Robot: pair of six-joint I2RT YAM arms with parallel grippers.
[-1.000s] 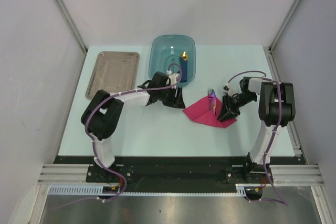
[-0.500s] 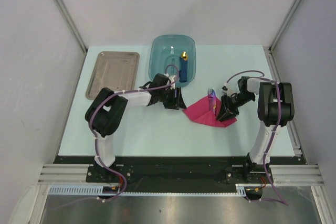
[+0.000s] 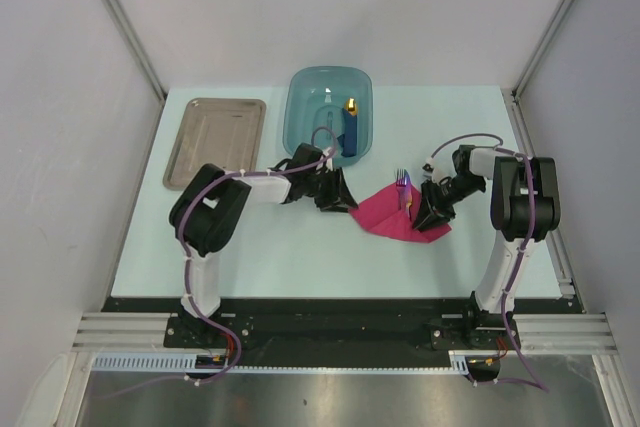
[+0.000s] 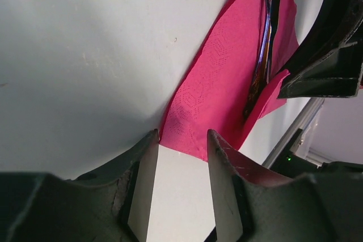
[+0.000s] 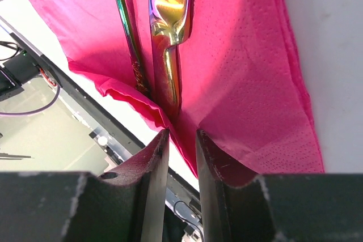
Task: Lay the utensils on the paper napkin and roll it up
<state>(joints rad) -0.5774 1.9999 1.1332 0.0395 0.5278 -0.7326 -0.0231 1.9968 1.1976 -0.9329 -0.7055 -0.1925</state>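
Where utensils point(image 5: 169, 9) lie, right tool point(image 5: 181, 137) pinches paper napkin point(image 5: 244, 83).

You see a grey-brown metal tray point(image 3: 214, 142) at the desk's point(image 3: 280, 247) far left; beside it, a teal plastic tub point(image 3: 308, 107) holds a blue, yellow-tipped object point(image 3: 351, 127).

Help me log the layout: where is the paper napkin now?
In the top view the paper napkin lies right of the table's middle, between the left hand and the right hand, with the utensils resting on it.
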